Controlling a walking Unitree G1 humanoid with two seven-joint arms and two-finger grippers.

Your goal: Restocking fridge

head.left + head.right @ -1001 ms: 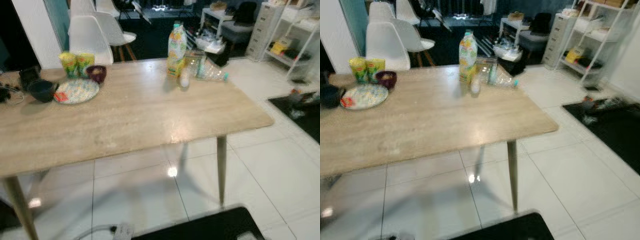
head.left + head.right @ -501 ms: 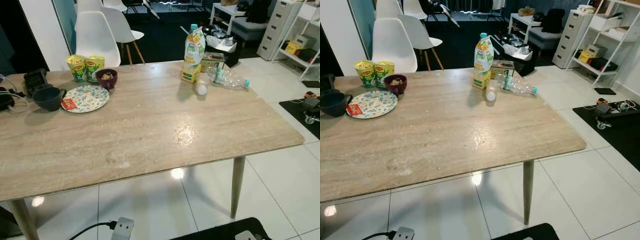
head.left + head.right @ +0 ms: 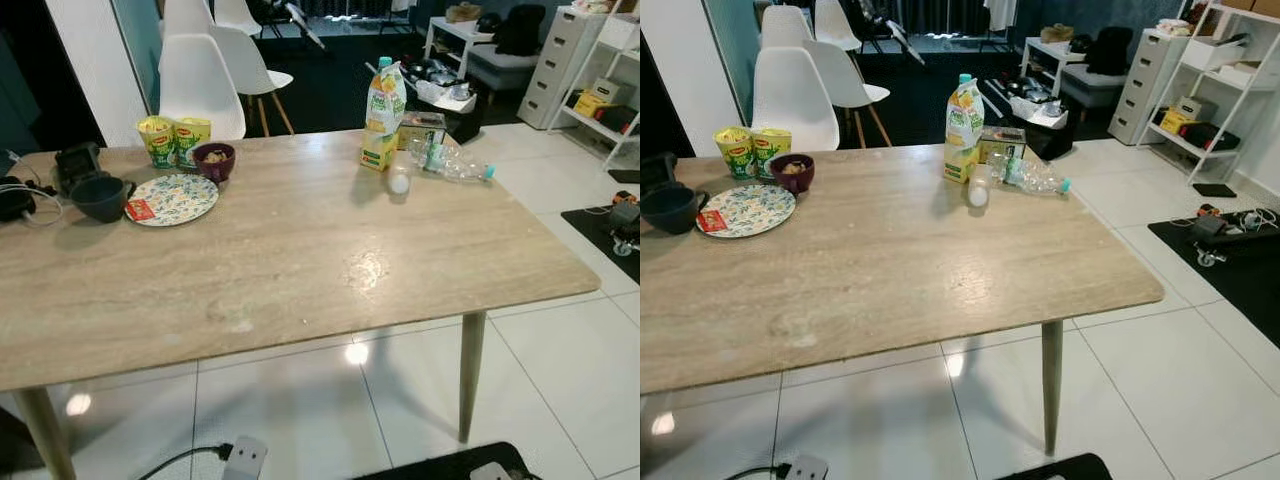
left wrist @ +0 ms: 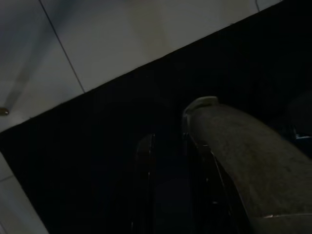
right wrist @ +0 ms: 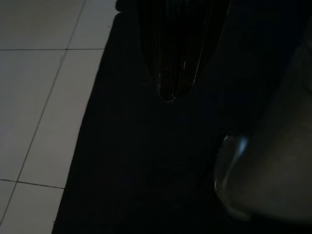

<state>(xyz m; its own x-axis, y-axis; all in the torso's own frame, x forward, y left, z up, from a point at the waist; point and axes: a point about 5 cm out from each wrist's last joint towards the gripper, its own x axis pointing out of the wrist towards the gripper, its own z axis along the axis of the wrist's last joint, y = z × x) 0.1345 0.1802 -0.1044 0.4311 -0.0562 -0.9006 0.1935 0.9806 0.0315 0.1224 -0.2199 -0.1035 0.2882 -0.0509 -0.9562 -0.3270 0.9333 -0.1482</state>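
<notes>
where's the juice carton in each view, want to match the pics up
Left eye view: the juice carton stands upright at the table's far edge, right of centre.
Right eye view: same carton, nearer the picture's centre.
Left wrist view: dark mat and floor tiles.
Right wrist view: the same.
Shared landmark: the lying water bottle beside the carton.

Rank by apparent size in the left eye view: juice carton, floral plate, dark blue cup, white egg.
1. Floral plate, widest footprint.
2. Juice carton, tall, but it stands farther from the camera, so its place against the plate is unsure.
3. Dark blue cup.
4. White egg, clearly smallest.
</notes>
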